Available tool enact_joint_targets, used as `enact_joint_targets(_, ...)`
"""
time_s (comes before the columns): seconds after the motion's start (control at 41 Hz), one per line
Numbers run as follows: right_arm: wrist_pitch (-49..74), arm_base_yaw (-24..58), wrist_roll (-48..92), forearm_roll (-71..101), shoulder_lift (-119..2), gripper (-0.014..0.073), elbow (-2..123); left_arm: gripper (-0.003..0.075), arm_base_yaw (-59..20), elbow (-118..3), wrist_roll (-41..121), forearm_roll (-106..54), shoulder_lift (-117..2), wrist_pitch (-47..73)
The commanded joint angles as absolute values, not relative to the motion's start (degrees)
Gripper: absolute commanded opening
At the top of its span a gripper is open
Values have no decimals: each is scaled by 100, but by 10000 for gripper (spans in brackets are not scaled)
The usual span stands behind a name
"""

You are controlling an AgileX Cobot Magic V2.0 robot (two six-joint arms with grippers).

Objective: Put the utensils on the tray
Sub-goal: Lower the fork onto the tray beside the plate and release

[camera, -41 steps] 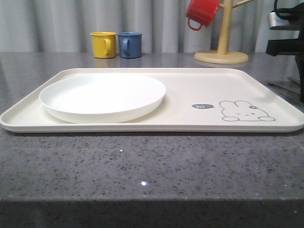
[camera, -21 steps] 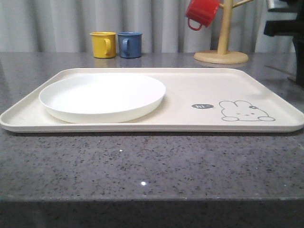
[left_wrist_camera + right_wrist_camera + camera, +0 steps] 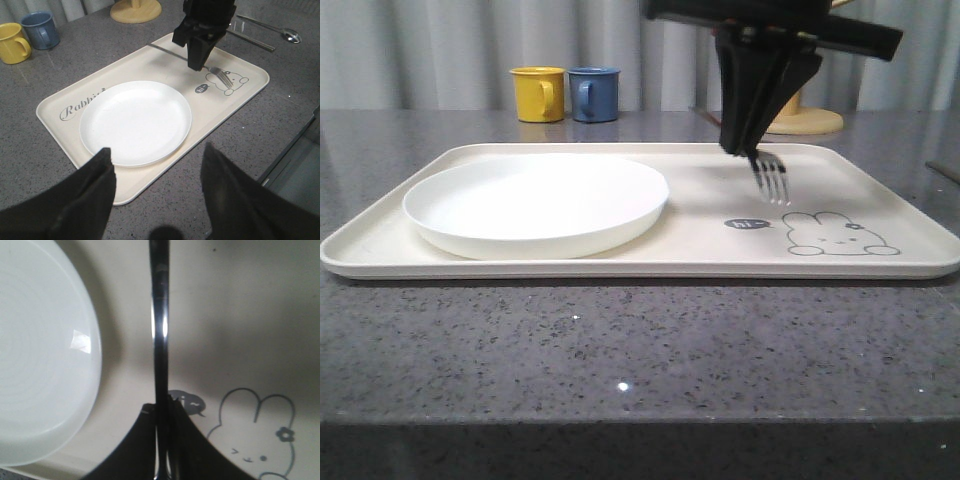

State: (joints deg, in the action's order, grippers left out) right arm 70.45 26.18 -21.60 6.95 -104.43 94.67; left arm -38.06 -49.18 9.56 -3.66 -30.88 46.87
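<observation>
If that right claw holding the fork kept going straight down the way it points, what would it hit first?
Probably the tray. The right gripper points down over its bare part, and the fork tines near the "hi" bubble would likely touch first; depth is unclear.

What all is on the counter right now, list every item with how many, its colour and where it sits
Cream rectangular tray with rabbit drawing: one, centre of the grey counter.
Round white plate: one, on the tray's left half.
Silver metal fork: one, held over the tray, tines above the rabbit.
Silver spoon and flat silver stick-like piece: one each, on the counter beyond the tray's rabbit end.
Yellow mug: one, at the back.
Blue mug: one, beside the yellow mug.
Wooden mug stand: one, at the back.
Right gripper: black, clamped on the fork.
Left gripper: black, fingers apart, near the tray's front edge.
</observation>
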Motion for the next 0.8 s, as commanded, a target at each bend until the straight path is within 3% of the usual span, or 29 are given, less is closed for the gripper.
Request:
enact_joint_targets(0.0, 7461, 2686, -2647, 688, -10406, -57, 9669, 368, -3836, -5051, 896, -409, -3119, 4234)
enact_joint_targets(0.244, 7175, 2686, -3130, 688, -10699, -39, 9669, 368, -3836, -5051, 896, -409, -3119, 4234)
enact_joint_targets(0.536, 7066, 2686, -3137, 721, -10748, 231, 9669, 368, -3836, -5051, 896, -409, -3119, 4234)
enact_joint_targets(0.78, 7094, 2686, -2306, 359, -10251, 236, 9681, 368, -3836, -5051, 896, -409, -3119, 4234)
